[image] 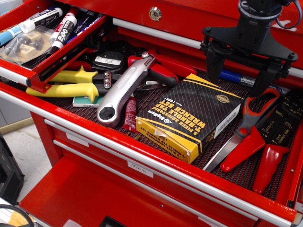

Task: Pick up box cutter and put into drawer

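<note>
Left of my hand (240, 78) I count 1 box cutter (124, 89), 1 black-and-yellow wrench-set box (189, 116) and 1 pair of yellow-handled pliers (71, 84). Just below my hand lies 1 pair of red-handled scissors (246, 132), with 1 red-handled crimping tool (277, 142) beside it. Far left, 1 small open drawer (47, 71) holds at least 3 markers (64, 28) and 1 clear bag of small parts (26, 45).
</note>
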`<state>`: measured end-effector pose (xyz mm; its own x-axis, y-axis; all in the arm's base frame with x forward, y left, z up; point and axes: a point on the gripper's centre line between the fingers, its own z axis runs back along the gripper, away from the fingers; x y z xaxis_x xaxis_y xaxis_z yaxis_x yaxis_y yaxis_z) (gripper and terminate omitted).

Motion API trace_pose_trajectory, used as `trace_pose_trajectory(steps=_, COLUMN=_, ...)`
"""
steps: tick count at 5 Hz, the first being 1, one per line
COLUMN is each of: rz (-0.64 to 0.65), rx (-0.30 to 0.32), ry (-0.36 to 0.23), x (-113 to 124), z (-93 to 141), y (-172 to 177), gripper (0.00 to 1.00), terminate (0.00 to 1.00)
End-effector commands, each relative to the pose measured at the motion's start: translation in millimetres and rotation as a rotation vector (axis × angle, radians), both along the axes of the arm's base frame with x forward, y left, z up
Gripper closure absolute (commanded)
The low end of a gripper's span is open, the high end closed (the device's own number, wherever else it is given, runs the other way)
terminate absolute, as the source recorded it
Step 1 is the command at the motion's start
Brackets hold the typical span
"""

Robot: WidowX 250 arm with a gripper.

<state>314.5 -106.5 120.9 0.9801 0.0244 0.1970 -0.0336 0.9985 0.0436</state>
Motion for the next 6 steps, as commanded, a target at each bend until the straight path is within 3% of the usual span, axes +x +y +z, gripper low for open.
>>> trace_pose_trajectory(steps=1, rz=0.0, rx=0.0, ry=0.0, x=0, z=0, y=0, gripper=0.0, terminate=0.0)
trace_pose_trajectory(steps=3, rz=-0.05, rx=0.173, ry=-0.003, x=23, z=13, y=96, gripper=0.0, terminate=0.0)
trace_pose_trajectory(steps=4, rz=-0.026, rx=0.186, ry=-0.007, x=22, z=1, y=134, gripper=0.0, terminate=0.0)
trace_pose_trajectory(steps=6, rz=0.01, rx=0.128, ry=-0.021, x=4, z=-32, y=173, gripper=0.0, terminate=0.0)
